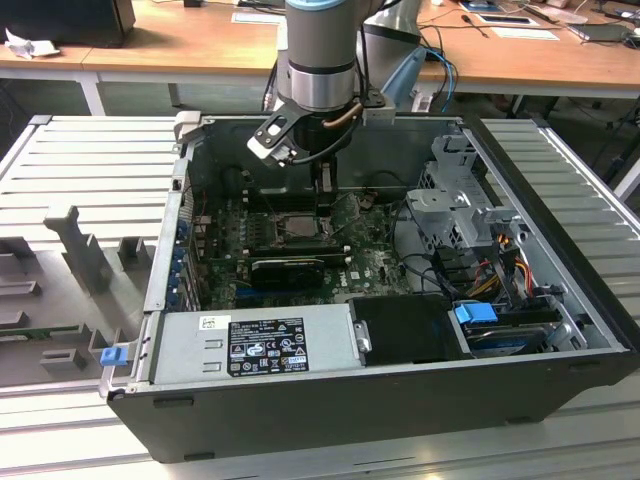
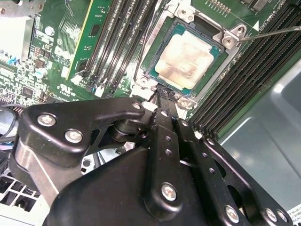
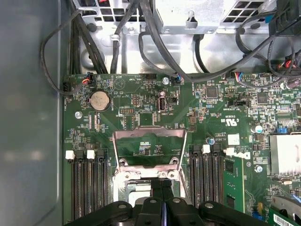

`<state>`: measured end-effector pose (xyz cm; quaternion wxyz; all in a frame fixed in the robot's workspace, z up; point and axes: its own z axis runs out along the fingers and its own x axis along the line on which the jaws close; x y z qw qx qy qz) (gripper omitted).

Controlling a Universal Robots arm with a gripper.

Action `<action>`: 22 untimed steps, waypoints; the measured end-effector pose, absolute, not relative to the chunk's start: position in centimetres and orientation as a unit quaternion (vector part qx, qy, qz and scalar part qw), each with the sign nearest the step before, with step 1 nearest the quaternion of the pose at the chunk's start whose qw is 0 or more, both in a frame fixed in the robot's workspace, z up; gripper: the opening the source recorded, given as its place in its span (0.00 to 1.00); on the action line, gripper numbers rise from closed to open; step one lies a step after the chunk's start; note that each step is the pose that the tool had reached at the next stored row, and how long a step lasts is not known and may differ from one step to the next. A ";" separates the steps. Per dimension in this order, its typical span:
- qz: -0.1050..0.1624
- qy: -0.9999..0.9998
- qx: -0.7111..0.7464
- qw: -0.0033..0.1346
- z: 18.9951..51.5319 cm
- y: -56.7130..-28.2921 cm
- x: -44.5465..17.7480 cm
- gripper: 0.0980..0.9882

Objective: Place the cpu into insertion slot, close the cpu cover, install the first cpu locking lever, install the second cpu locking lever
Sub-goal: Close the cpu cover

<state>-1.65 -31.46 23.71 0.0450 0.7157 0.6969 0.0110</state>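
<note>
Since the cpu (image 2: 186,59) lies flat in its socket, a little above the centre of the exterior view, step 1 of 4 looks done. The cpu cover (image 3: 149,147) stands raised on its hinge, not yet folded over the chip. A thin lever rod (image 2: 270,32) appears to hang free beside the socket, so 3 steps seem left. The gripper (image 2: 164,94) hovers close over the socket's hinge-side edge, its fingers pressed together with, as far as I can judge, nothing held between them.
</note>
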 end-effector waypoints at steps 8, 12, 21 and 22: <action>0.011 0.697 0.716 0.045 23.7 -31.5 -1.2 0.01; 0.011 0.697 0.716 0.045 23.7 -31.5 -1.0 0.01; 0.011 0.697 0.716 0.045 23.7 -31.5 -0.8 0.01; 0.011 0.697 0.716 0.045 23.9 -31.5 -0.8 0.01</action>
